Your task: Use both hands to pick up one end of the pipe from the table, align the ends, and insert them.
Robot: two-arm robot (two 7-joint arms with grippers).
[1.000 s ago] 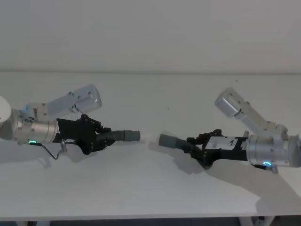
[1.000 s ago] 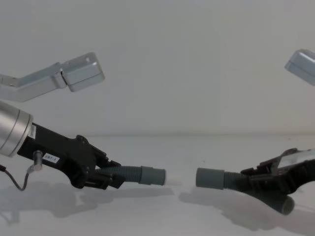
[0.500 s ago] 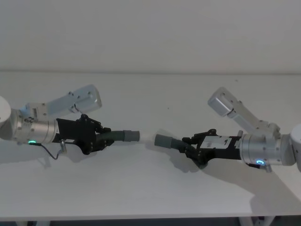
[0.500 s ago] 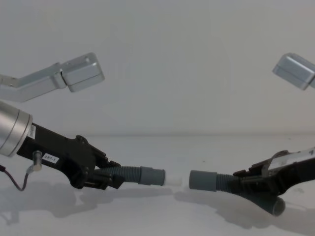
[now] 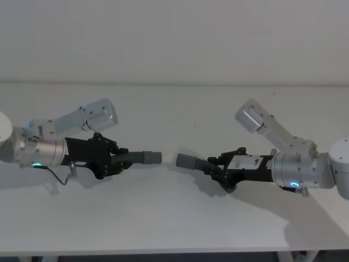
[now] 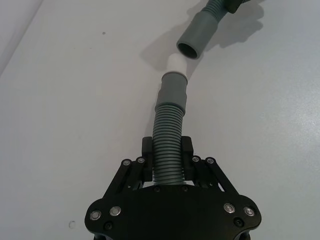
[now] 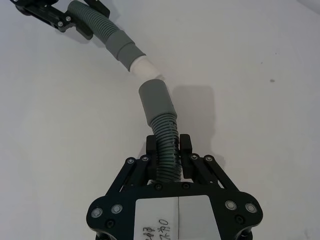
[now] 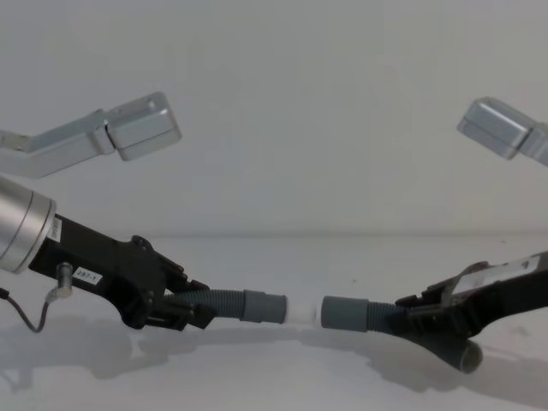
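My left gripper [image 5: 121, 158] is shut on the ribbed body of one grey pipe piece [image 6: 167, 135], held above the white table [image 5: 174, 218]. That piece's smooth cuff [image 8: 264, 306] carries a whitish tip [image 8: 300, 311] pointing right. On the other side my right gripper [image 5: 215, 166] is shut on the other pipe piece [image 7: 166, 137], with its cuff [image 8: 344, 313] pointing left. The whitish tip [image 6: 176, 63] sits just at the open mouth of the right piece's cuff [image 6: 197, 35], slightly off its axis. The right piece's plain ribbed end [image 8: 462, 358] hangs below the gripper.
Silver-grey arm links rise behind each gripper, the left one [image 5: 92, 114] and the right one [image 5: 267, 128]. The table's front edge [image 5: 174, 252] runs along the bottom of the head view. A plain wall stands behind the table.
My right gripper has carried its pipe piece leftward, shrinking the gap until its cuff mouth reaches the whitish tip. The left gripper and its piece have stayed put.
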